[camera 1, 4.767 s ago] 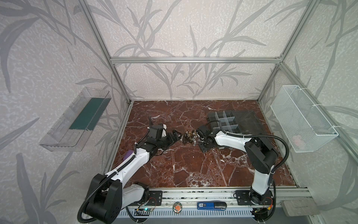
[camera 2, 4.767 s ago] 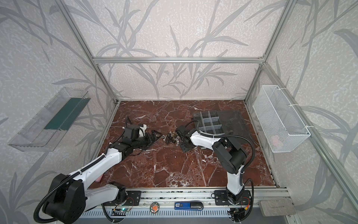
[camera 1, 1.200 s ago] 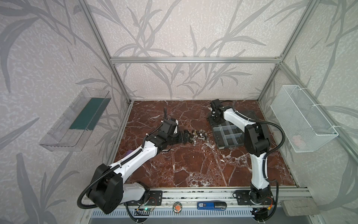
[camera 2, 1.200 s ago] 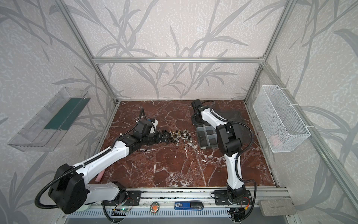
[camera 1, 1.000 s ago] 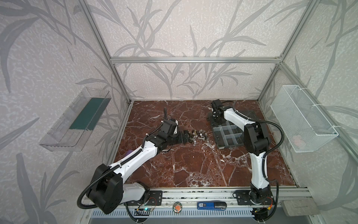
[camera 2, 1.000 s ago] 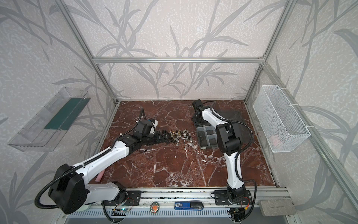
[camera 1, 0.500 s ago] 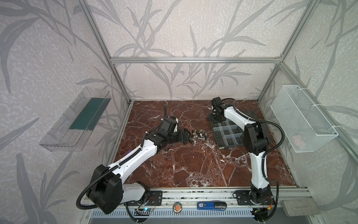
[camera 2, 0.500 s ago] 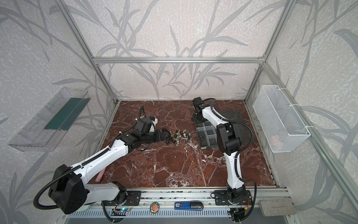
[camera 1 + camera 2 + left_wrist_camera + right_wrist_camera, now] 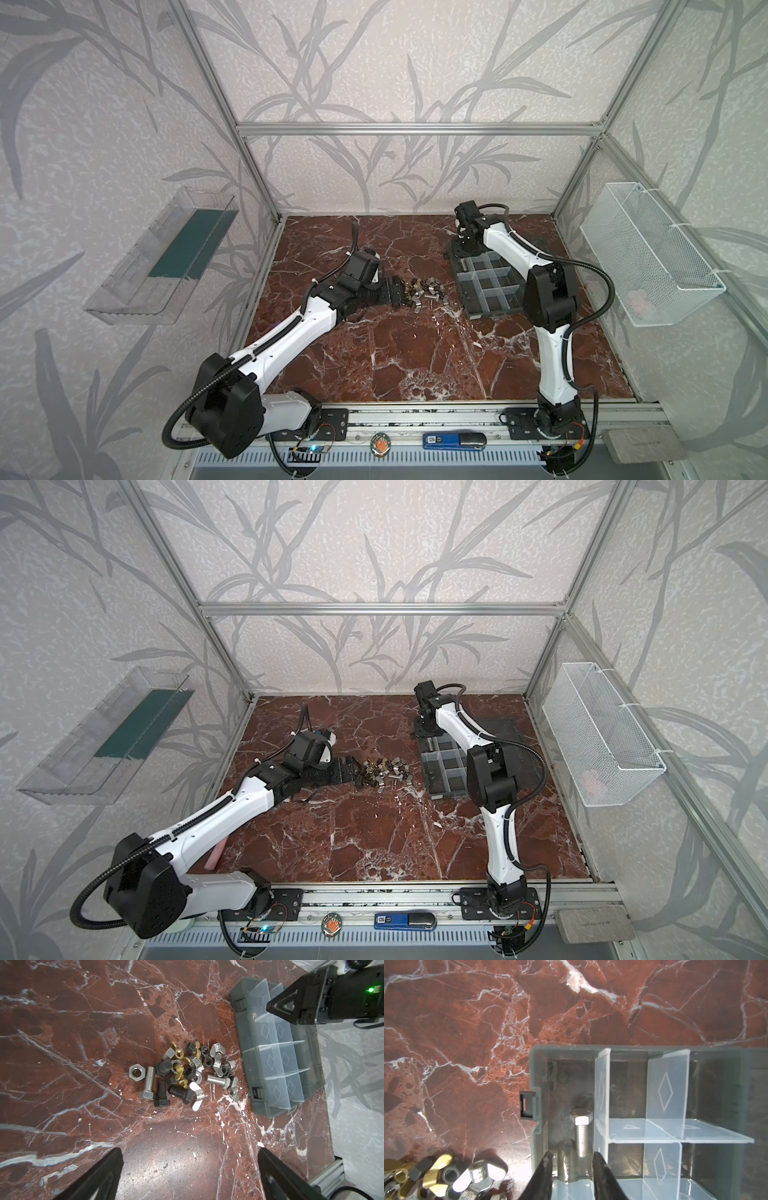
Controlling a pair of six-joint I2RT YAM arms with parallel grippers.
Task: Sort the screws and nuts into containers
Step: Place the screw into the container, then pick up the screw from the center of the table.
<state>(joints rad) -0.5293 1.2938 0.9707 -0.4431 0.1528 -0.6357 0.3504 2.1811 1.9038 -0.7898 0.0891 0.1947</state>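
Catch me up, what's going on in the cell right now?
Sorting is barely begun. The right gripper is at a corner compartment of the organizer box, fingers apart, with one silver bolt lying inside, just released. The left gripper is open beside the loose pile of screws and nuts. Other visible compartments look empty.

Fasteners point(image 9: 182, 1072) heaped beside the organizer point(image 9: 245, 1064); one silver bolt point(image 9: 581, 1136) lies inside.

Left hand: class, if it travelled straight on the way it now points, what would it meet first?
Probably the screws and nuts, first the silver wing nut at the pile's near edge; how high the left hand sits is unclear.
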